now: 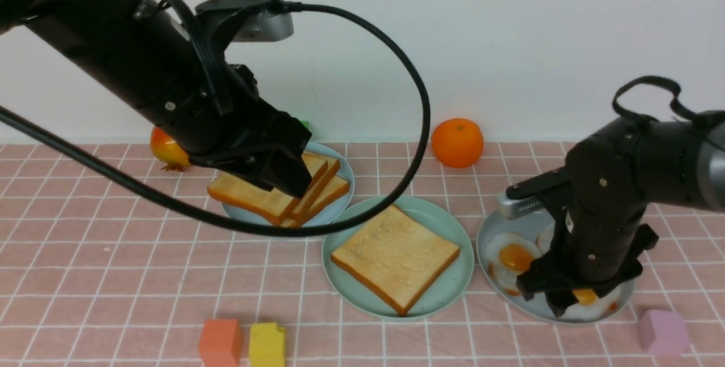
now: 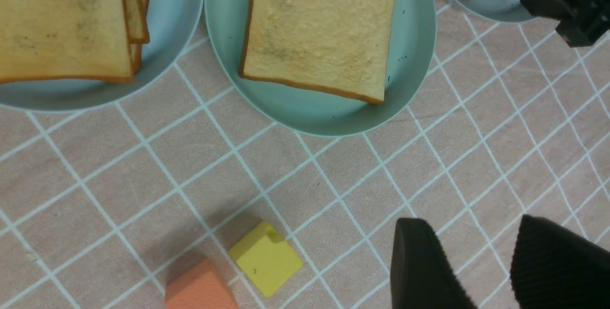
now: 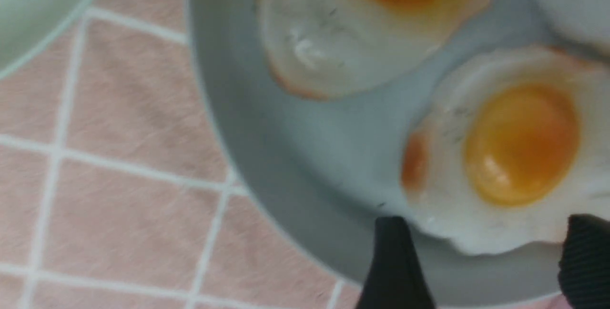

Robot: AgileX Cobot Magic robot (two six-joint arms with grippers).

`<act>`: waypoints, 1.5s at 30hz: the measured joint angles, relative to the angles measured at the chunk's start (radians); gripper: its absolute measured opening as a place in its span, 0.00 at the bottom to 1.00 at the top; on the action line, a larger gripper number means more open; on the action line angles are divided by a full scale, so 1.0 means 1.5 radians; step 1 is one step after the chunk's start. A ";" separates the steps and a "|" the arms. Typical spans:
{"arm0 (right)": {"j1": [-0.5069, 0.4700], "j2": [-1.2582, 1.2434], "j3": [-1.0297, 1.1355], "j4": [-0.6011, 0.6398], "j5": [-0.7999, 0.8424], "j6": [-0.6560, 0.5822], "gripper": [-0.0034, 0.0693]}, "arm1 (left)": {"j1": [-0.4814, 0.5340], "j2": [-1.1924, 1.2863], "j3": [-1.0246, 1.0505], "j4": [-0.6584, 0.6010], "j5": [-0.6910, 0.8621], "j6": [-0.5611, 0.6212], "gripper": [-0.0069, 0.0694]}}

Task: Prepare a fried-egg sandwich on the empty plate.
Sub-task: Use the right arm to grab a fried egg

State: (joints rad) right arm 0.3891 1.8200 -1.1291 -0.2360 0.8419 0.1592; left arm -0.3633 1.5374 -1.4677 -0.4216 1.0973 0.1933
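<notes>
Because one toast slice [image 1: 395, 256] already lies on the mint-green plate [image 1: 448, 224], the right tool [image 1: 558, 299] straddles a fried egg [image 3: 519, 147], spread wide for pickup; the left tool [image 1: 283, 177] hangs parted, empty, near the toast stack [image 1: 255, 197].

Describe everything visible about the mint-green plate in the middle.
The mint-green plate is round with a low rim, smooth like plastic, dotted with tiny dark specks. It sits flat on the pink checked tablecloth, between the pale blue plate and the grey-blue plate. One square golden toast slice lies flat on it, turned cornerwise; no egg yet.
</notes>
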 joint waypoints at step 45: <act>0.077 0.063 -0.005 -0.122 0.009 0.086 0.23 | 0.000 0.000 0.000 0.000 0.008 0.000 0.51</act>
State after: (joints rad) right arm 0.5046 1.9144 -1.1372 -0.4187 0.8554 0.2882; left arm -0.3633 1.5374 -1.4677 -0.4216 1.1099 0.1933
